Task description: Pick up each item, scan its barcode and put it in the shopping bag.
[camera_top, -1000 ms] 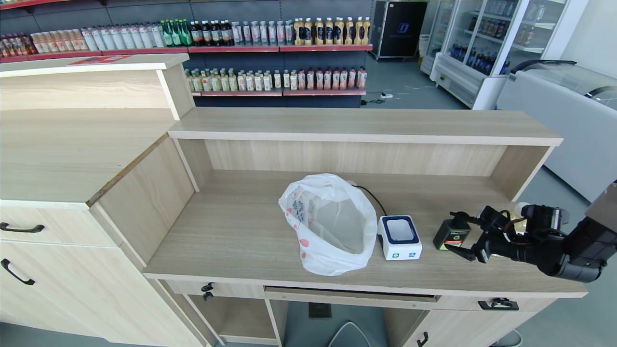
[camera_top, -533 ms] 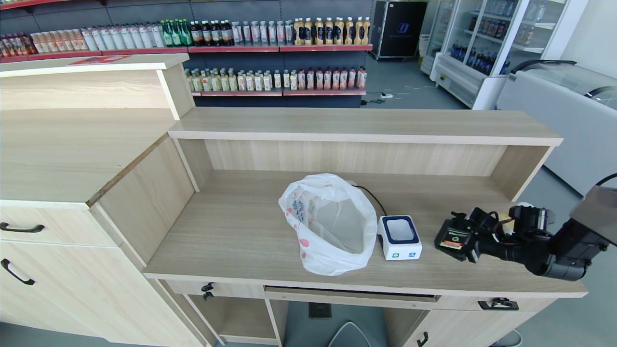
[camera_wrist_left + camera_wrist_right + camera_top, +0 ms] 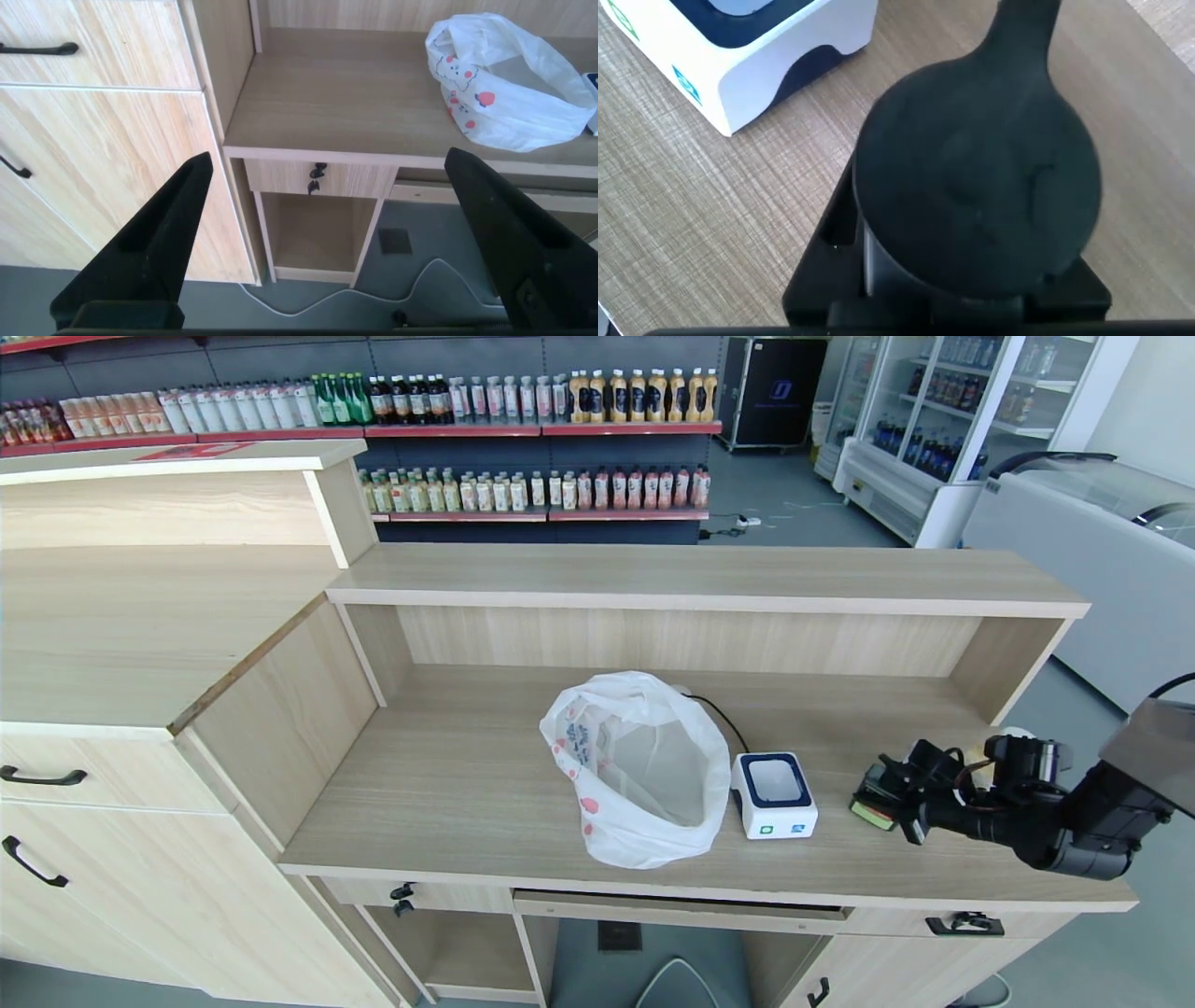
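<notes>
On the one wooden counter (image 3: 448,803) I count one shopping bag (image 3: 644,775), one scanner (image 3: 773,795) and two items (image 3: 868,810), a small dark pack clamped in my right gripper (image 3: 882,791) low over the counter's right end and a cream-coloured one partly hidden behind the gripper. The scanner sits to the robot's left of the pack, near but apart, and the bag is just beside it further left, so the right arm is nearer; I can't tell the pack's long axis. My left gripper (image 3: 329,161) hangs spread wide above the level of the counter's left front.
</notes>
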Tool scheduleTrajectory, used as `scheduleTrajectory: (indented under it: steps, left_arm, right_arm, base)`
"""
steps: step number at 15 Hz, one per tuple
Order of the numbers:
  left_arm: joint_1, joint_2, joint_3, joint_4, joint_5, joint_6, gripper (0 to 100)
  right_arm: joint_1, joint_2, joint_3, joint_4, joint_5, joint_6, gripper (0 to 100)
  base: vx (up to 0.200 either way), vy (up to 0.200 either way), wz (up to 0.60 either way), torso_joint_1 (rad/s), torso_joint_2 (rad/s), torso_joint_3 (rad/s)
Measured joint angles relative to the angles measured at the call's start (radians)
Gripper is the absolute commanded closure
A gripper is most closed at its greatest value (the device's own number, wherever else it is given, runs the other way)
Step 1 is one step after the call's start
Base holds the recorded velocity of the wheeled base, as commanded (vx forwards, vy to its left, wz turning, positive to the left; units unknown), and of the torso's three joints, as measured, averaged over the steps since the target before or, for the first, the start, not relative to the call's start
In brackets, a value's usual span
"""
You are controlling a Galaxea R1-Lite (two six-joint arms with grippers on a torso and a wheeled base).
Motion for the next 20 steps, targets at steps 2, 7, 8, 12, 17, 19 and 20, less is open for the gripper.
scheduleTrajectory:
  steps: [2,7,8,12,17,19,20]
  left_arm:
    - [0.0,0.0,0.0,0.0,0.0,0.0,0]
    - [0.0,0.0,0.0,0.0,0.0,0.0,0]
    - [0.0,0.0,0.0,0.0,0.0,0.0,0]
    - [0.0,0.0,0.0,0.0,0.0,0.0,0]
    - [0.0,0.0,0.0,0.0,0.0,0.0,0]
    - [0.0,0.0,0.0,0.0,0.0,0.0,0]
    - [0.0,0.0,0.0,0.0,0.0,0.0,0]
  right_arm:
    - [-0.012,-0.029,0.0,0.0,0.023,0.0,100]
    - [-0.049,-0.259,0.164,-0.002,0.086,-0.028,100]
    - [-0.067,-0.333,0.224,-0.002,0.09,-0.061,100]
    - [-0.191,-0.681,0.439,0.047,0.252,-0.5,100]
    - [-0.135,-0.989,0.558,0.069,0.435,-1.015,100]
    - [0.007,-1.066,0.57,0.066,0.407,-1.119,100]
    - [0.089,-1.094,0.573,0.066,0.369,-1.166,100]
  base:
    - [0.0,0.0,0.0,0.0,0.0,0.0]
    - [0.0,0.0,0.0,0.0,0.0,0.0]
    - [0.0,0.0,0.0,0.0,0.0,0.0]
    - [0.0,0.0,0.0,0.0,0.0,0.0]
    - [0.0,0.0,0.0,0.0,0.0,0.0]
    - [0.0,0.0,0.0,0.0,0.0,0.0]
    - [0.0,0.0,0.0,0.0,0.0,0.0]
